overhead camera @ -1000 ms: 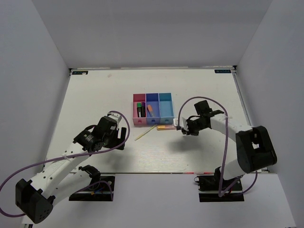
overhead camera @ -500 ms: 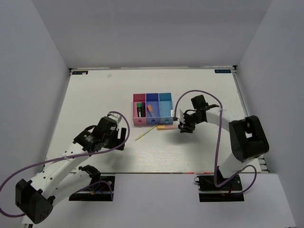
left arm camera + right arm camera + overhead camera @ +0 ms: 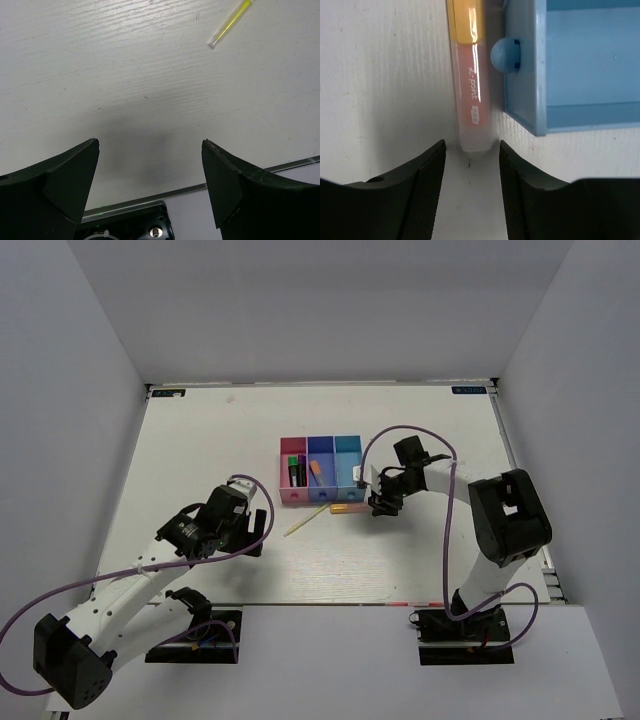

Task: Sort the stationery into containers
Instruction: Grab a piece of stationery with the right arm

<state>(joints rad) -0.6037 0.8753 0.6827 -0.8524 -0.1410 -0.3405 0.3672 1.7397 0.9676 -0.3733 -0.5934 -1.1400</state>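
Surface: white wood-grain table (image 3: 200, 440).
Centre: pink, dark blue and light blue bins (image 3: 320, 496), joined in a row.
Bins' 6 o'clock: orange highlighter (image 3: 345, 508), just beside the light blue wall.
Bins' 7 o'clock: yellow-green stick (image 3: 303, 523), slanted, apart.

White-painted table (image 3: 380, 75): matt, with fine wood grain. Just ahead of the right gripper (image 3: 471, 155), the orange highlighter (image 3: 472, 100): glossy translucent plastic with a printed barrel. Beside it, the light blue bin (image 3: 520, 90): smooth moulded plastic with a faint sheen. Gripper fingers (image 3: 410, 200): matt black plastic. Ahead of the left gripper (image 3: 150, 165), the yellow-green stick (image 3: 230, 23): shiny translucent plastic.
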